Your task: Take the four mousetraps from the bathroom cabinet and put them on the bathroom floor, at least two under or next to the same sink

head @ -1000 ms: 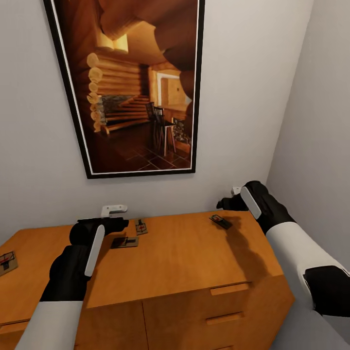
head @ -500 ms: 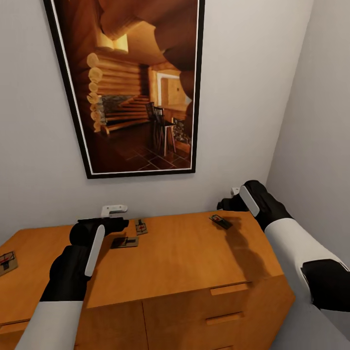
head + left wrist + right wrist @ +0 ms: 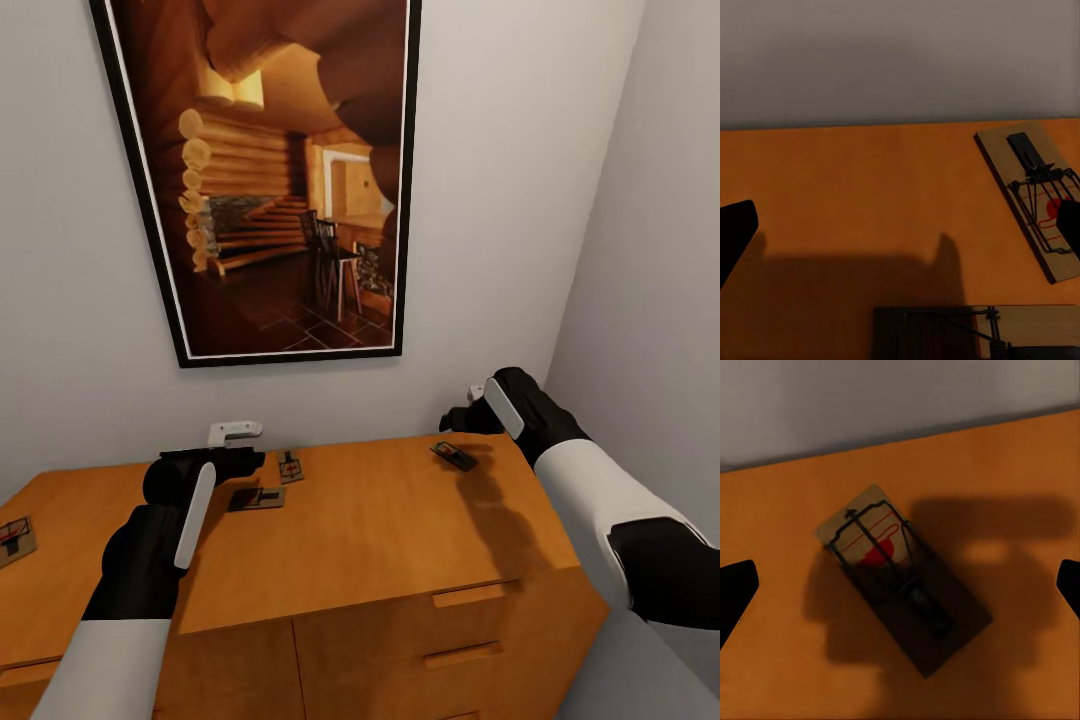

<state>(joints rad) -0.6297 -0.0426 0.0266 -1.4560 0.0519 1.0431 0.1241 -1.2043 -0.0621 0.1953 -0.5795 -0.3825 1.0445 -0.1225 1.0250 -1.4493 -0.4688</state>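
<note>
Here both tools point(image 3: 900, 577) point(image 3: 900, 225) gape empty — one mousetrap point(image 3: 945, 330) cut off, shadowed.

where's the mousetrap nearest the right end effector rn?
Head view: that mousetrap lies flat on top of the cabinet, near its back right corner by the wall, just below the right end effector. In the right wrist view it sits centred between the fingertips.
</note>
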